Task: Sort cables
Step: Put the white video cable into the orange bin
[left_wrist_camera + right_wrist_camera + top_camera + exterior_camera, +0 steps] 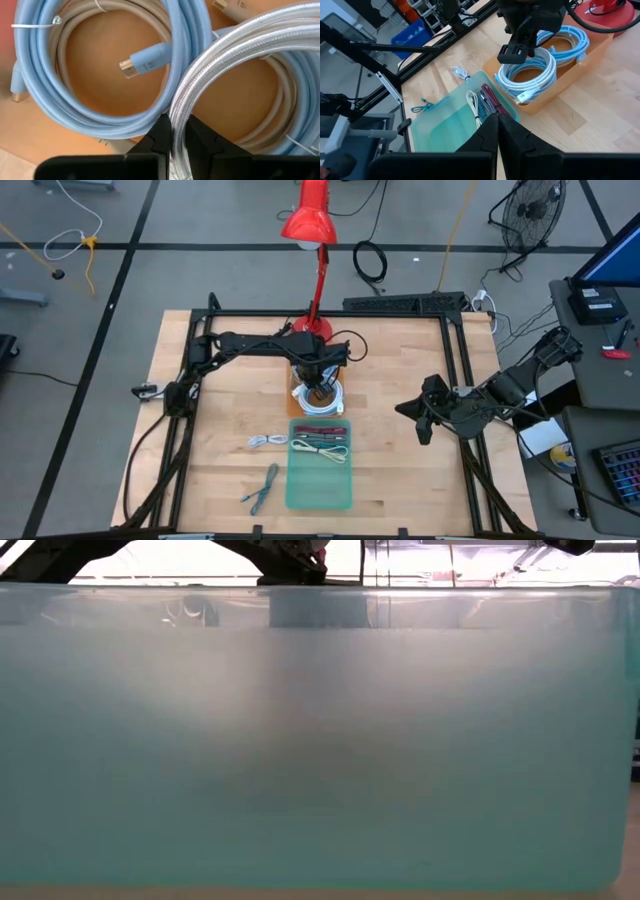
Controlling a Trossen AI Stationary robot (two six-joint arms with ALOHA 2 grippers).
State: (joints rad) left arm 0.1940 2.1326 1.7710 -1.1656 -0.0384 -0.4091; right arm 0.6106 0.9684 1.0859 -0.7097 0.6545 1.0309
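Note:
An orange tray (296, 394) in the table's middle holds light-blue coils (95, 75) and a white braided coil (235, 45). My left gripper (318, 384) stands over this tray, shut on the white braided coil; it also shows in the right wrist view (514, 52). A teal tray (320, 480) nearer the front holds several short bundles (325, 442). A white bundle (266, 441) and a grey-green bundle (262, 487) lie on the table left of it. My right gripper (497, 131) hangs shut and empty over the table's right side (425, 420). My left gripper pinches a strand of the white braided coil's ring (176, 112) between its two fingers (159, 137). The fingers come from above, pointing down into the orange tray. The rest of the coil lies on the light-blue coils in the tray.
A red desk lamp (312, 225) stands on its base just behind the orange tray. A black frame (330, 313) runs around the table. The teal tray's wall (320, 740) fills the low view. Bare wood lies left and right of the trays.

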